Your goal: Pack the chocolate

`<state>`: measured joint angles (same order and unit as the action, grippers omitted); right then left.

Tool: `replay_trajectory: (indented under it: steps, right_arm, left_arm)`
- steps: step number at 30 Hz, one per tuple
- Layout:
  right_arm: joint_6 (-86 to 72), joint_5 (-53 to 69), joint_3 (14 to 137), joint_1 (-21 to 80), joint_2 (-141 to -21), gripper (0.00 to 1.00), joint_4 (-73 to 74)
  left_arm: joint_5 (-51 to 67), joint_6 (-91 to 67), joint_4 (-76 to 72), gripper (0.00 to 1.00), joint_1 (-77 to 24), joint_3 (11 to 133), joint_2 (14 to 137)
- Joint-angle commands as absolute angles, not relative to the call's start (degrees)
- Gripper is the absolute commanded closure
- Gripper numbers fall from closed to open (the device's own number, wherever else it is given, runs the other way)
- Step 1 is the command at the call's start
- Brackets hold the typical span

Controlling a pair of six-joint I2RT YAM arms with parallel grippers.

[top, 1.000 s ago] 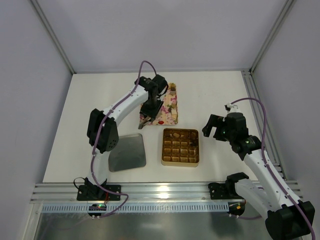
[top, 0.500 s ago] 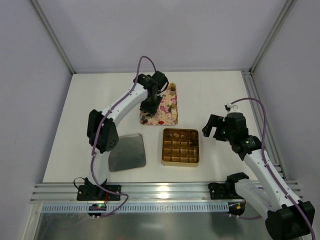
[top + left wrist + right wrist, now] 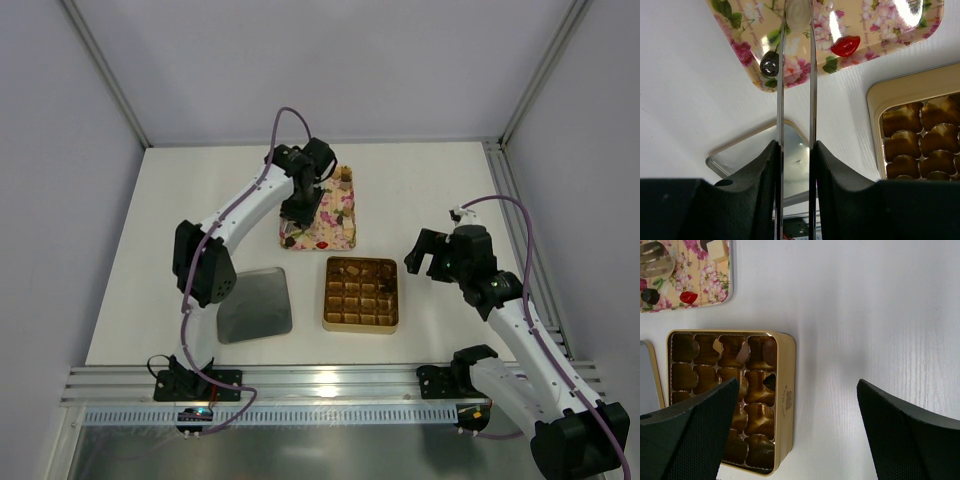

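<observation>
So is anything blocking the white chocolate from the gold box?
Nothing visible does. The pale round chocolate sits between the left end effector's metal blades over the pink floral tray. Only bare white table separates that from the gold gridded box.

Glossy floral tray [image 3: 875, 30], matt white table [image 3: 700, 100]

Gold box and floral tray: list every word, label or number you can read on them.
Gold box: a small embossed mark on its rim in the right wrist view, too blurred to read.
Floral tray: faint cursive-looking script among the flowers, too blurred to read.
Nothing else carries legible text.
</observation>
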<state>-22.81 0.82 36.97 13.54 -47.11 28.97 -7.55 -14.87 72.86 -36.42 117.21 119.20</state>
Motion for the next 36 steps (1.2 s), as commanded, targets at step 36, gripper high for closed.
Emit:
replay_trajectory:
  steps: [36]
  right_arm:
    - [-24.0,1.0,38.9,13.6,-47.3,0.00,27.9]
  left_arm:
    - [-6.3,-22.2,76.4,0.67,-50.4,120.8,105.7]
